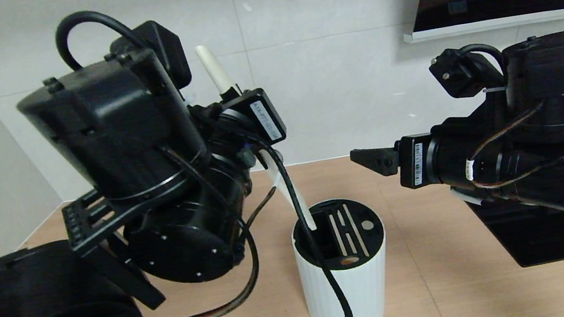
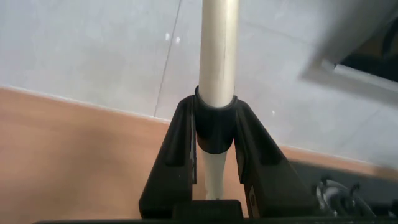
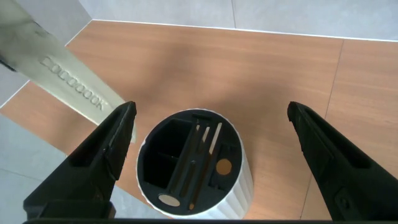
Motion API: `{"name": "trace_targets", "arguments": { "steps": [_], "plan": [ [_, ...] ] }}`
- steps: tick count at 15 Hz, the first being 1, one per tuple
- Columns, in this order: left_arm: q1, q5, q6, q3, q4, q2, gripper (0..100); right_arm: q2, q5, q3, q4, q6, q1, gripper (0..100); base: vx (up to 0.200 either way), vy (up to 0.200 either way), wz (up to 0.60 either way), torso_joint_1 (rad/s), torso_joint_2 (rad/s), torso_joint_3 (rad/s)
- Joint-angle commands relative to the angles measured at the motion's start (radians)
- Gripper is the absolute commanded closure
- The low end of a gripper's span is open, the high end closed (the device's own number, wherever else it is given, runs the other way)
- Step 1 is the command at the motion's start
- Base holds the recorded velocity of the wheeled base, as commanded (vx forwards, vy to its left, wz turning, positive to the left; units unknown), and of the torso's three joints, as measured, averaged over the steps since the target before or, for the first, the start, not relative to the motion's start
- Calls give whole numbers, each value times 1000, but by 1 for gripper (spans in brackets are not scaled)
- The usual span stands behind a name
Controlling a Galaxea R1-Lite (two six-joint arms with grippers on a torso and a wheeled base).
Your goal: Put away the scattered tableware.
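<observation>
Clamping cream-handled knife (image 1: pixel 211 65), left tool (image 2: pixel 214 134) holds blade tip at open compartment of white holder (image 1: pixel 346 288), lower centre on table (image 1: pixel 444 268); right tool (image 3: pixel 211 112) spread wide, centre right of frame.

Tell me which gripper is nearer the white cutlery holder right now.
Right, it seems. The right gripper hangs open just above and right of the holder. The left gripper, gripping the knife, sits higher, up to its left.
</observation>
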Motion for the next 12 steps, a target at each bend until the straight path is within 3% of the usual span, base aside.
{"name": "trace_targets", "arguments": {
  "steps": [1, 3, 12],
  "plan": [
    [-21, 0, 10, 26, -18, 30, 100, 3, 0, 1, 0, 0, 0, 0, 0, 0, 0, 0, 0, 0],
    [-46, 1, 10, 35, -35, 52, 100, 0, 0, 3, 0, 0, 0, 0, 0, 0, 0, 0, 0, 0],
    [-55, -2, 10, 35, -78, 90, 100, 1, 0, 9, 0, 0, 0, 0, 0, 0, 0, 0, 0, 0]
  ]
}}
